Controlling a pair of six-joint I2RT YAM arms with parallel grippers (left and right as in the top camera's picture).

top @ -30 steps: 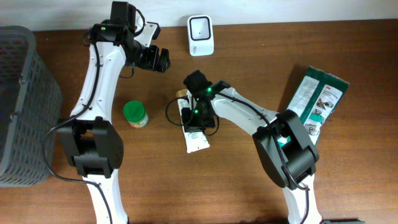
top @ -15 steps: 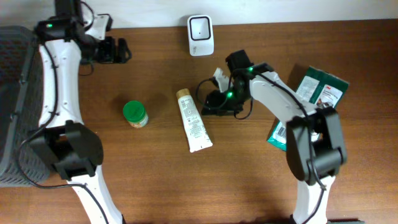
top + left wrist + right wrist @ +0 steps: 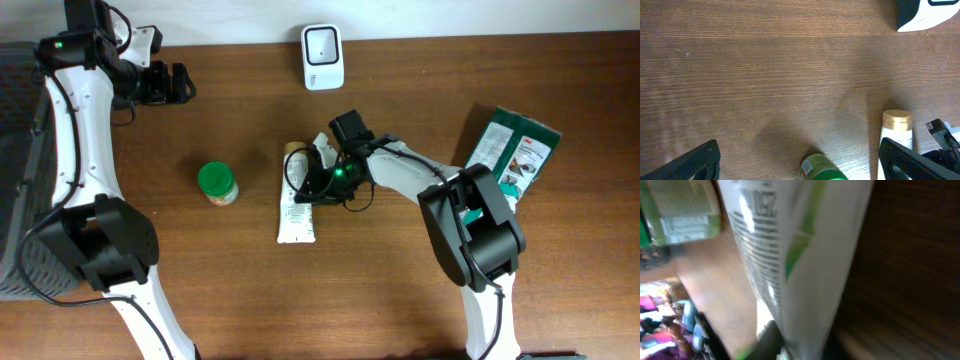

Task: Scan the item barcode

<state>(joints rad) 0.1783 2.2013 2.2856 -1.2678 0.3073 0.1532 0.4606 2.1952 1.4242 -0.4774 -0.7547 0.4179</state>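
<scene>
A white tube (image 3: 297, 208) with a gold cap (image 3: 295, 152) lies on the brown table (image 3: 400, 290), cap towards the back. My right gripper (image 3: 318, 180) reaches it from the right and is shut on its middle. The blurred right wrist view is filled by the tube (image 3: 805, 255), which runs down between the jaws of the right gripper (image 3: 800, 345). The white scanner (image 3: 322, 57) stands at the back centre, apart from the tube. My left gripper (image 3: 165, 85) hangs open at the back left, holding nothing. The left wrist view shows its fingers (image 3: 695, 162) wide apart above bare wood.
A green-lidded jar (image 3: 217, 183) stands left of the tube and shows between the left fingers, low in the left wrist view (image 3: 822, 170). A green and white package (image 3: 510, 155) lies at the right. A grey basket (image 3: 20, 170) fills the left edge.
My right gripper came back from the right onto the tube and shut on it. The tube's flat end swung left. The left arm moved to the back left corner.
</scene>
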